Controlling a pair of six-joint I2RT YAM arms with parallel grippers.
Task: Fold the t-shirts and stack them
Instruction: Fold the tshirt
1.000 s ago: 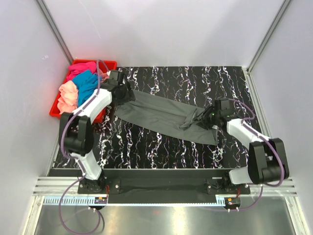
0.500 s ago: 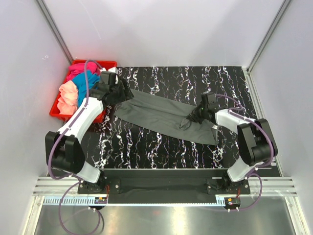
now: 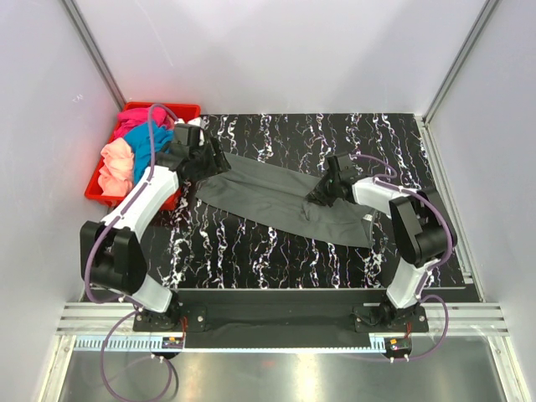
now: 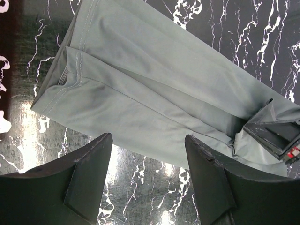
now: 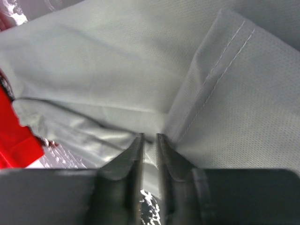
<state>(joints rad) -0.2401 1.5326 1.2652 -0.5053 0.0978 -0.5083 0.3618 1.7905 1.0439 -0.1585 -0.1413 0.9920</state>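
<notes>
Jaws of left gripper (image 4: 147, 138) stood wide over dark grey t-shirt (image 3: 268, 194), right gripper (image 5: 149, 137) clamped its fold, red crate (image 3: 186, 106) at far-left corner held magenta t-shirt (image 3: 138, 117), teal t-shirt (image 3: 141, 151), peach t-shirt (image 3: 115, 163)

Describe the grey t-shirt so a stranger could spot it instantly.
Look at the black marbled table. Across its middle lies the grey t-shirt, folded into a long band. It is the only shirt outside the red crate at the far left, where the colourful shirts are bundled.
</notes>
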